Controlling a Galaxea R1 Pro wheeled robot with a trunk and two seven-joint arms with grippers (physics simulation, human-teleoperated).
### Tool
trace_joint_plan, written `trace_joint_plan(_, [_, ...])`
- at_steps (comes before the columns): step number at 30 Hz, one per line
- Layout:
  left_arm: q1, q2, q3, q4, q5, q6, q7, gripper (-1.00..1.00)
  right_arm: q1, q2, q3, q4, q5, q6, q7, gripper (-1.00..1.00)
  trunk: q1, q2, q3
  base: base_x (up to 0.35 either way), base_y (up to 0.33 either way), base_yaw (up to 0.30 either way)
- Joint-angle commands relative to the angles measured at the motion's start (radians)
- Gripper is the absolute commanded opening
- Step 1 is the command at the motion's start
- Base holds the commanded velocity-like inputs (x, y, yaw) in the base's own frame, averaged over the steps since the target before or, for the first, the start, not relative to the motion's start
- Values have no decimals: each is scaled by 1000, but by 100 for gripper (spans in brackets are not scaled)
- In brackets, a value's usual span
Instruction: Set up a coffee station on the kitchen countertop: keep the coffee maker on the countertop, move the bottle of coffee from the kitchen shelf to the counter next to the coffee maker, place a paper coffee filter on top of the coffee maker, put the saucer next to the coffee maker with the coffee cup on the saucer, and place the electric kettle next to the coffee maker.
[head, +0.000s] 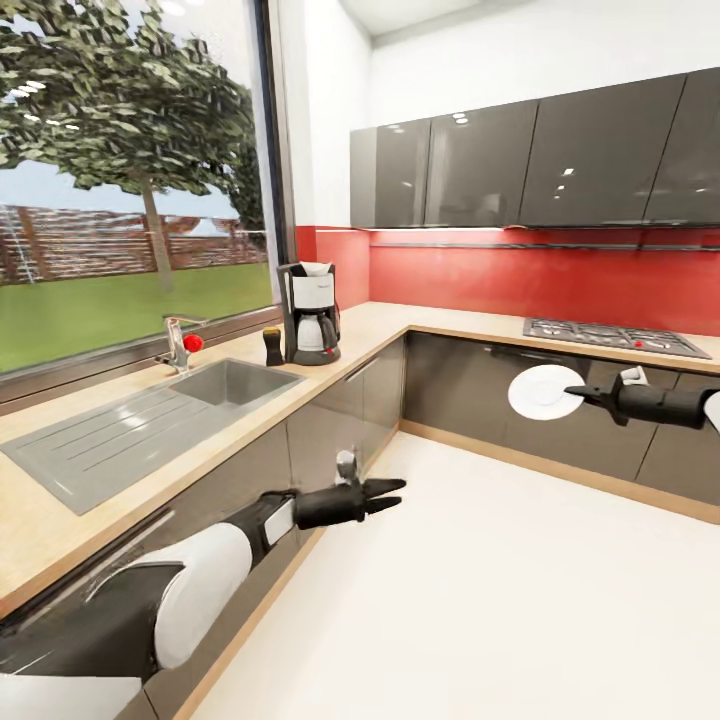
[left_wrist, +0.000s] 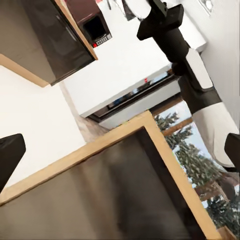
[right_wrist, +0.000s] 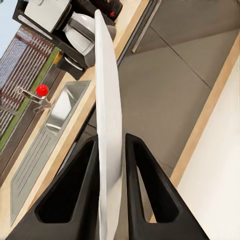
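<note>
Right pincer (head: 588, 392) clamps the thin, round white saucer (head: 543, 391) edge-on; left pincer (head: 392, 494) empty, fingers wide open

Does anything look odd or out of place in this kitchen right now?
Only the saucer: it is held on edge in mid-air, pinched by its rim in the right gripper, away from the kitchen countertop. The coffee maker stands upright there with the bottle of coffee beside it. Nothing looks spilled or damaged.
</note>
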Motion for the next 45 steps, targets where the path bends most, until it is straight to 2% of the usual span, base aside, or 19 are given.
trace_joint_plan(1, [17,0,16,0,-4,-13,-2,100,-1,-1,1,0,0,4,6,-100,0,-1,-1,0,0,0])
trace_joint_plan(2, [97,4,16,0,-6,-177,26,100,-1,-3,1,1,1,4,7,-100,0,-1,-1,0,0,0])
trace_joint_plan(3, [109,8,15,0,-6,-215,54,100,-1,-3,1,1,1,4,7,-100,0,-1,-1,0,0,0])
trace_joint_plan(8, [128,0,8,-2,-2,-273,256,100,-1,-4,1,2,1,4,7,-100,0,-1,-1,0,0,0])
trace_joint_plan(12, [130,0,1,-9,0,-279,333,100,-1,-11,1,2,1,4,7,-100,0,-1,-1,0,0,0])
trace_joint_plan(14, [131,0,0,-55,1,-277,452,100,-1,-14,1,1,1,4,7,-100,0,-1,-1,0,0,0])
trace_joint_plan(15, [131,0,2,-115,2,-253,544,100,-1,-15,1,1,1,4,7,-100,0,-1,-1,0,0,0])
trace_joint_plan(19, [131,0,3,-223,3,-181,651,100,-1,-16,1,1,1,4,6,-100,0,-1,-1,0,0,0])
trace_joint_plan(20, [131,0,4,-314,3,-110,731,100,-1,-16,1,0,1,4,6,-100,0,-1,-1,0,0,0])
trace_joint_plan(26, [131,0,0,-542,4,79,844,100,-1,-16,1,0,1,4,6,-100,0,-1,-1,0,0,0])
trace_joint_plan(28, [131,0,-36,-624,4,125,875,100,-1,-16,1,0,1,4,6,-100,0,-1,-1,0,0,0])
trace_joint_plan(30, [147,0,-147,-720,5,164,895,100,-1,-16,1,0,1,4,6,-100,0,-1,-1,0,0,0])
trace_joint_plan(31, [179,0,-236,-790,8,181,903,100,-1,-16,2,1,1,4,6,-100,0,-1,-1,0,0,0])
trace_joint_plan(33, [248,0,-319,-887,30,195,916,100,-1,-16,2,1,1,4,6,-100,0,-1,-1,0,0,0])
trace_joint_plan(35, [376,0,-375,-983,67,201,927,100,-1,-16,2,2,1,4,6,-100,0,-1,-1,0,0,0])
trace_joint_plan(36, [528,10,-394,-1036,83,154,932,100,-1,-16,2,2,1,4,6,-100,0,-1,-1,0,0,0])
trace_joint_plan(41, [742,99,-400,-1201,89,70,932,100,-1,-16,1,2,1,3,6,-100,0,-1,-1,0,0,0])
trace_joint_plan(42, [851,119,-400,-1250,87,56,933,100,-1,-16,1,2,1,3,6,-100,0,-1,-1,0,0,0])
trace_joint_plan(45, [900,131,-399,-1206,88,47,934,100,-1,-16,2,2,1,2,6,-100,0,-1,-1,0,0,0])
